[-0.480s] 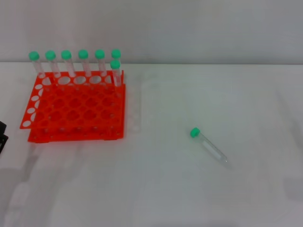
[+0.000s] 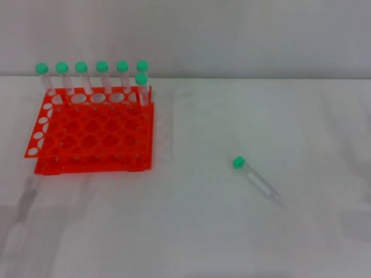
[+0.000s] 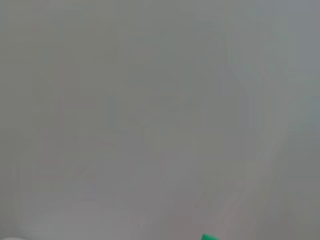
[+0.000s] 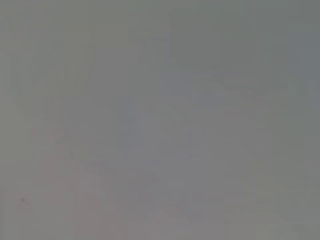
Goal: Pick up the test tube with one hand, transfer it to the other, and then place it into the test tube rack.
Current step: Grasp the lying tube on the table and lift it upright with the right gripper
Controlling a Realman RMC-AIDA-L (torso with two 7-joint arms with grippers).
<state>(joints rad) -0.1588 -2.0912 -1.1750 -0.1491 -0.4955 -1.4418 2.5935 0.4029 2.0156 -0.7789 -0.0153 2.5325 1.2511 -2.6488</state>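
A clear test tube with a green cap lies on its side on the white table, right of the middle, cap toward the far left. The orange-red test tube rack stands at the far left, with several green-capped tubes upright along its back row. Neither gripper shows in the head view. The left wrist view shows only blank grey surface and a sliver of a green cap at its edge. The right wrist view shows only blank grey surface.
The white table ends at a pale wall behind the rack. A faint shadow lies just right of the rack.
The black left gripper part seen at the left edge of the head view has gone out of view. The tube and the rack have not moved.
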